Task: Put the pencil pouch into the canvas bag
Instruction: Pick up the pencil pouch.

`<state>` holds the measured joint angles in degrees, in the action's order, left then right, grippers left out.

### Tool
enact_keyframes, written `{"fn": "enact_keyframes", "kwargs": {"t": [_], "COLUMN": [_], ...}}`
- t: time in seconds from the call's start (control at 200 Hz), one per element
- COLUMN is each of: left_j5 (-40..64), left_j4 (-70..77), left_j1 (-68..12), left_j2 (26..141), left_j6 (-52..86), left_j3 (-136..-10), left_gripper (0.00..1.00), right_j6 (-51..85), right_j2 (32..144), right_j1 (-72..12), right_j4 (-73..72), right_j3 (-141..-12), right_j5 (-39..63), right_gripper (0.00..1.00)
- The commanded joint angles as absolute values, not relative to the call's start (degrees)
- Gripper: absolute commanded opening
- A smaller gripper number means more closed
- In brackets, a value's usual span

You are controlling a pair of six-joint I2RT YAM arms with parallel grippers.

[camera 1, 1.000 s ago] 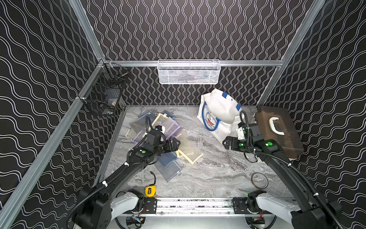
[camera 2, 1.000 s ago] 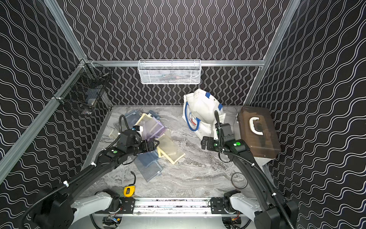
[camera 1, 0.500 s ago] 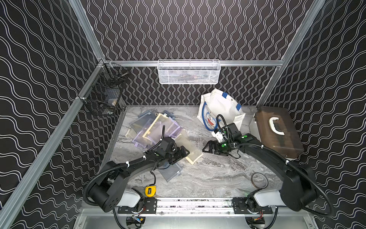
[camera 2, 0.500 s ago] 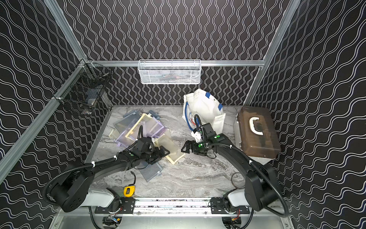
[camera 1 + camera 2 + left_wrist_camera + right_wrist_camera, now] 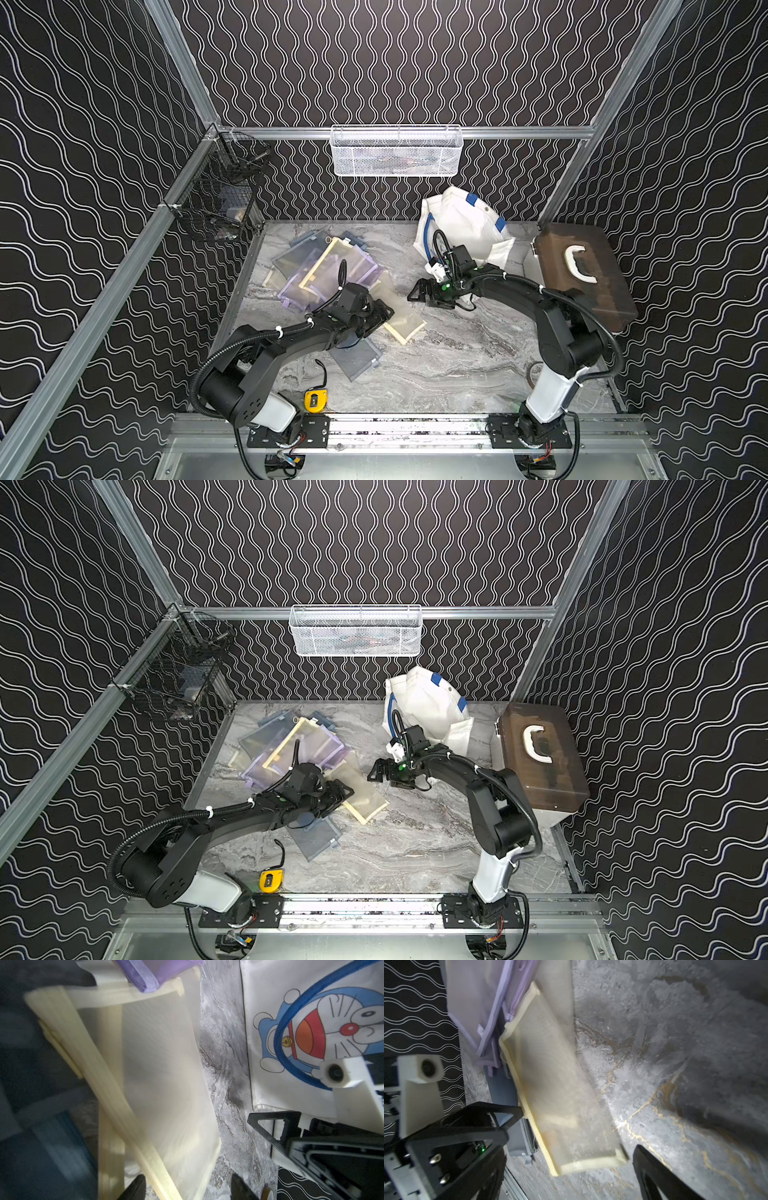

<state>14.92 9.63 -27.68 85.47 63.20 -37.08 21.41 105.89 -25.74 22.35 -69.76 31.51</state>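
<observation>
The left tool [image 5: 187,1186] is low over the worktop [image 5: 457,365] with its jaws apart. In the left wrist view its two fingertips [image 5: 135,1186] straddle the near bound edge of the pale yellow mesh pencil pouch [image 5: 166,1084], and nothing is pinched yet. The right tool [image 5: 415,293] hangs just beside the pouch's other side, between it and the canvas bag [image 5: 465,224]. It looks open and holds nothing.

The pouch lies flat on the worktop in both top views [image 5: 365,796], at the edge of a loose heap. A purple mesh pouch [image 5: 332,270] overlaps its far corner and a grey one [image 5: 357,359] lies beside it. The bag stands slumped near the back, apart from the pouch, with its blue handle [image 5: 291,1022] drooping across the cartoon print. I cannot tell whether its mouth gapes.

The pouch should be very light, limp and see-through thin, so the mesh panel will likely sag and fold when lifted. The fabric-bound border looks stiffer and thicker, so it is the better hold. A pinch on the free edge away from the purple pouch should keep the neighbours from dragging along. Because it lies flat, a fingertip probably has to slide under that edge first. Held by one side it will dangle, which may suit dropping it into a soft, collapsing bag.
</observation>
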Motion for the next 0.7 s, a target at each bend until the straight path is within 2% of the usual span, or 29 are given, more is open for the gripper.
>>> {"fn": "enact_keyframes", "kwargs": {"t": [0.0,0.295,0.385,0.46,0.58,0.656,0.696], "left_j5": [14.2,15.1,15.5,15.6,15.9,16.2,16.4], "left_j4": [11.2,17.5,19.1,19.8,21.6,22.3,22.3], "left_j1": [-26.7,-25.1,-25.1,-25.1,-25.0,-25.1,-25.0], "left_j2": [86.0,91.0,91.8,92.2,91.9,91.3,90.6], "left_j6": [64.8,66.4,66.1,65.8,65.9,65.4,65.1], "left_j3": [-36.3,-34.5,-34.4,-34.3,-33.2,-32.6,-32.1], "left_gripper": [0.67,0.64,0.58,0.51,0.32,0.17,0.05], "right_j6": [20.7,20.0,20.2,20.2,20.2,20.1,20.0], "right_j2": [109.3,113.5,113.2,112.8,111.8,110.4,109.3], "right_j1": [-25.8,-28.6,-29.5,-30.3,-32.1,-33.0,-33.2], "right_j4": [20.8,21.1,21.1,21.0,21.1,21.4,21.6], "right_j3": [-71.4,-71.9,-71.2,-70.1,-68.7,-67.9,-67.3], "right_j5": [31.6,32.8,32.6,33.2,34.0,34.0,34.1], "right_gripper": [0.91,0.77,0.67,0.58,0.50,0.48,0.47]}}
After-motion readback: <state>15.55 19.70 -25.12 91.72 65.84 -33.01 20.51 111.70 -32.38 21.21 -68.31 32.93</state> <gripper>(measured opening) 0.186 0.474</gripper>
